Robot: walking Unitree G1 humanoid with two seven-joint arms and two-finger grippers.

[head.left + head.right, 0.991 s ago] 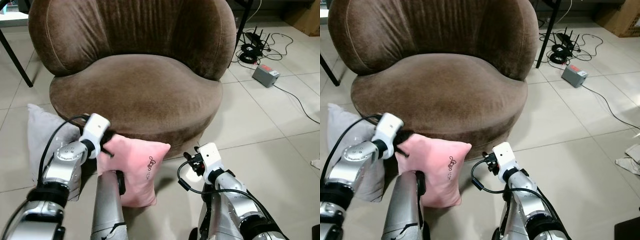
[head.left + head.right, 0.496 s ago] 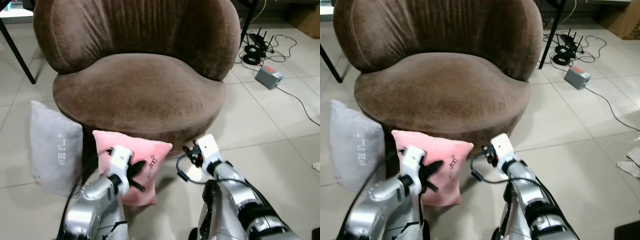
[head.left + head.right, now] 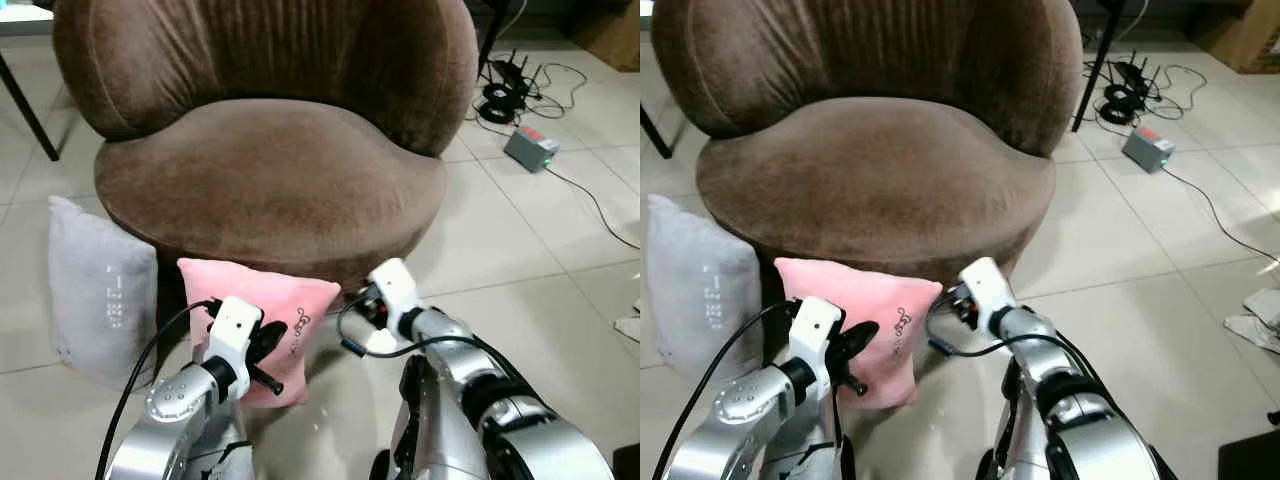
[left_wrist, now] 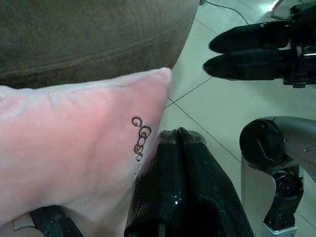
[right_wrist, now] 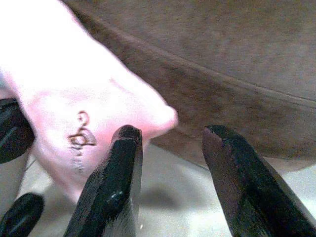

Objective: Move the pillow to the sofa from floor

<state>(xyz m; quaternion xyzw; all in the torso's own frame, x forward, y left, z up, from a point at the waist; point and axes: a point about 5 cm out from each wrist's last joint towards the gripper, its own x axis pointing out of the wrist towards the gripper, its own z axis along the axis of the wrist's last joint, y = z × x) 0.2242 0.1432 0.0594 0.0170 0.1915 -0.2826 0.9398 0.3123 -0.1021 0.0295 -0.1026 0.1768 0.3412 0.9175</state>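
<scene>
The floor of large pale glossy tiles [image 3: 560,260] with thin dark grout lines reflects soft light. A round brown velvet armchair [image 3: 270,170] with a tall curved back stands in the middle, and a slim grey upright cushion [image 3: 100,295] leans beside its base. To the right behind it, a small grey box with a red label [image 3: 531,150] lies near a tangle of black cables [image 3: 510,95], beside a dark furniture leg [image 3: 1087,65]
</scene>
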